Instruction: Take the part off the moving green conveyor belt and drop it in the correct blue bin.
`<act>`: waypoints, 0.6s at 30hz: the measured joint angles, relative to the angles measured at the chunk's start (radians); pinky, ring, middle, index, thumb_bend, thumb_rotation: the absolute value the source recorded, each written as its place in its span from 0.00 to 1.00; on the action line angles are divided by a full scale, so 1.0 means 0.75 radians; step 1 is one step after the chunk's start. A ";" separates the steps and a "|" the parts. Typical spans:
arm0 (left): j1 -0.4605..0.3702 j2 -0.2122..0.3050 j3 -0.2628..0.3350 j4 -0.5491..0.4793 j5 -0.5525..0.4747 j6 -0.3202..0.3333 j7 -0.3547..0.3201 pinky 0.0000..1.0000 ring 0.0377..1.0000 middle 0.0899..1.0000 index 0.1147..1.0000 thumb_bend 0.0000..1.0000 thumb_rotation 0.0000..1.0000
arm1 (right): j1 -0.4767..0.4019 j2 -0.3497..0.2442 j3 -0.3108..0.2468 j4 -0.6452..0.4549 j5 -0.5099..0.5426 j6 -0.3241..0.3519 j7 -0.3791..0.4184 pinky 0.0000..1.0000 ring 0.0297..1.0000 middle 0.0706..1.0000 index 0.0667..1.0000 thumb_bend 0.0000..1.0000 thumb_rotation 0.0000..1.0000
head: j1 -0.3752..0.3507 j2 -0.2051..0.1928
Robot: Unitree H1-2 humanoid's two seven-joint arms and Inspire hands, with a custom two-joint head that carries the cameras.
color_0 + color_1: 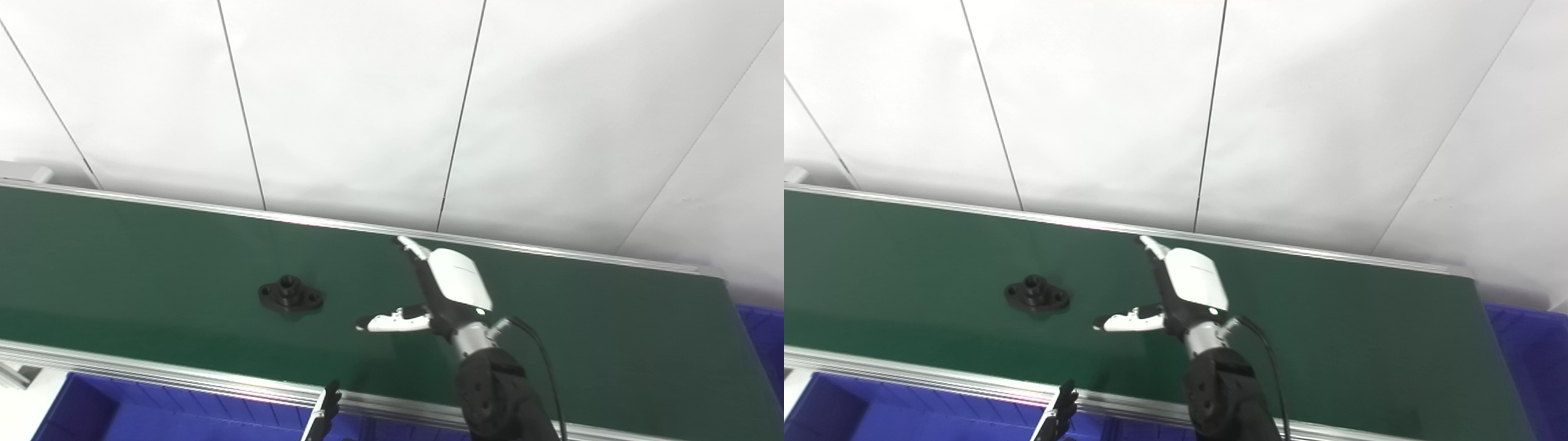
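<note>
- Waiting over the belt (153, 257), the right hand (450, 288) has its fingers (411, 246) stretched toward the far rail and its thumb (392, 321) spread out to the left; it grasps nothing.
- The part (291, 294), a black flange with a raised hub in the middle and two ears with holes, lies flat on the green belt, about midway between the near rail and the far rail. It is to the left of the right hand, near the thumb tip but not touching it.
- From one moment I cannot tell in which direction the belt runs. If it carries the part toward the hand, I think the hand should keep this wide opening and let the part come between thumb and fingers.
- The part is low and flat, so I judge the hub is the best place to pinch; the ears would probably slip.
- The hand should come down close to the belt before closing, and close only when the hub is between the thumb and the fingers. Closing too early may push the part away.
- Of the left hand (331, 401) only dark fingertips show at the near rail, so I cannot tell its state.
- A blue bin (92, 410) lies below the near rail at the left corner, and another bin (762, 343) beyond the right end of the belt. Which one is correct, the pictures do not show.
</note>
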 measured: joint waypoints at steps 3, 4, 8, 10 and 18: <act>0.006 0.000 -0.003 -0.011 0.008 0.026 0.000 1.00 1.00 1.00 1.00 0.63 1.00 | -0.041 -0.002 0.022 0.092 -0.013 0.000 -0.006 0.73 0.79 0.84 0.88 0.98 0.48 | 0.000 0.000; 0.007 0.000 -0.005 -0.014 0.011 0.034 -0.001 1.00 1.00 1.00 1.00 0.63 1.00 | -0.050 -0.003 0.027 0.119 -0.014 0.000 -0.012 0.72 0.79 0.84 0.88 0.98 0.48 | 0.002 0.000; 0.009 0.001 -0.009 -0.022 0.023 0.050 -0.001 0.97 0.99 1.00 1.00 0.63 1.00 | -0.073 -0.001 0.035 0.200 -0.011 0.000 -0.055 0.71 0.79 0.84 0.87 0.98 0.47 | 0.014 0.000; 0.009 0.001 -0.010 -0.024 0.023 0.064 -0.001 0.95 0.98 1.00 1.00 0.63 1.00 | -0.087 0.002 0.038 0.237 -0.009 0.000 -0.074 0.70 0.79 0.84 0.87 0.98 0.47 | 0.018 0.000; 0.017 0.002 -0.018 -0.038 0.040 0.086 0.002 0.94 0.98 1.00 1.00 0.55 1.00 | -0.138 0.009 0.059 0.338 0.031 0.000 -0.101 0.70 0.80 0.85 0.88 0.97 0.46 | 0.063 -0.002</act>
